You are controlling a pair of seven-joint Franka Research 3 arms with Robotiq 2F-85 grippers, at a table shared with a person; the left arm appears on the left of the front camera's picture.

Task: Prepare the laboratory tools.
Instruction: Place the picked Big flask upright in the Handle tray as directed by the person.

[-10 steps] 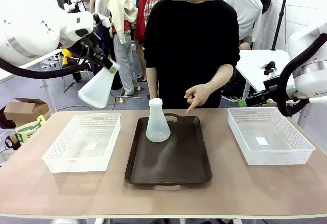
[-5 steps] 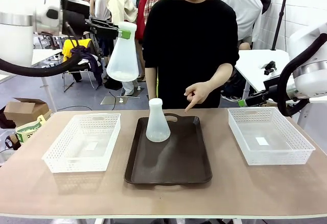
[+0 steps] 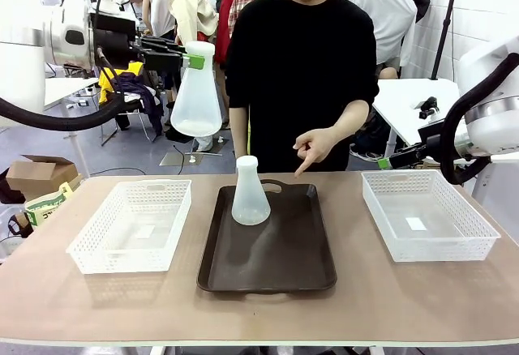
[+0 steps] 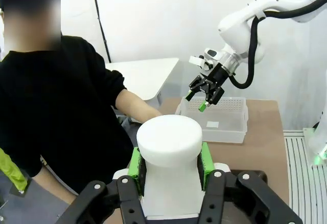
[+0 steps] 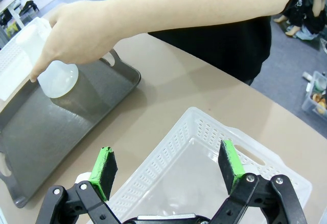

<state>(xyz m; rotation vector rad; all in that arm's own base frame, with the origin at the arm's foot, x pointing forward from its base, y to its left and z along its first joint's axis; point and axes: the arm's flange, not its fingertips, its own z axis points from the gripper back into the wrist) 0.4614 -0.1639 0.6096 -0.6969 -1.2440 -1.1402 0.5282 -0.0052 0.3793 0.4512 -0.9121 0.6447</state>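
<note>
While the left hand (image 3: 193, 61) hides a flask's neck (image 3: 195, 96).

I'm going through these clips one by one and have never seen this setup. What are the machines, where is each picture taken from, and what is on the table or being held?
Two white robot arms share a table with a person. The wide picture looks across the table from the robot's side; the other two come from cameras on each arm's wrist.

On the table sit a dark tray between two white mesh baskets. One frosted flask stands upright on the tray, and the person's hand points down toward it.

The left gripper is shut on a second flask, holding it by the neck high above the table. The right gripper is open, holding nothing, above the basket on its side.
</note>
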